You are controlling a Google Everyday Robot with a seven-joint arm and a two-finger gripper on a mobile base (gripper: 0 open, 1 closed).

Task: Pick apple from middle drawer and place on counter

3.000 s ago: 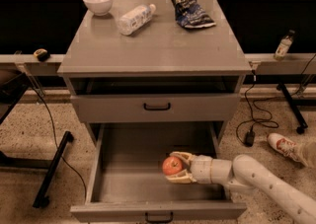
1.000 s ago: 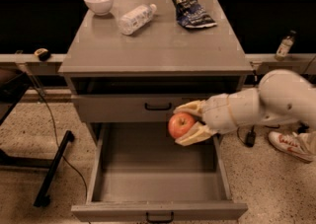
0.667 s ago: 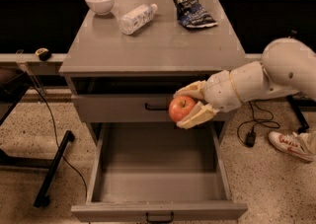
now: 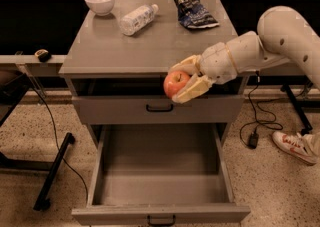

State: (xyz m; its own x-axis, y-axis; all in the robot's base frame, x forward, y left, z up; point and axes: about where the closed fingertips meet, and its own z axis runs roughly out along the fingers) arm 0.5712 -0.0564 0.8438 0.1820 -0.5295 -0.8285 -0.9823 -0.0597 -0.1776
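My gripper (image 4: 181, 80) is shut on the red apple (image 4: 175, 83), with one cream finger above it and one below. It holds the apple in the air just in front of the counter's front edge, above the open drawer. The arm comes in from the right. The middle drawer (image 4: 160, 212) is pulled fully out at the bottom and holds nothing that I can see. The grey counter (image 4: 150, 46) lies just behind the apple.
On the counter stand a white bowl (image 4: 99, 2) at the back left, a plastic bottle (image 4: 136, 19) lying on its side, and a dark chip bag (image 4: 192, 8) at the back right. The drawer above (image 4: 160, 108) is closed. A shoe (image 4: 296, 146) and cables lie on the floor at right.
The gripper has lifted the apple out of the open drawer and raised it to the level of the counter's front edge.
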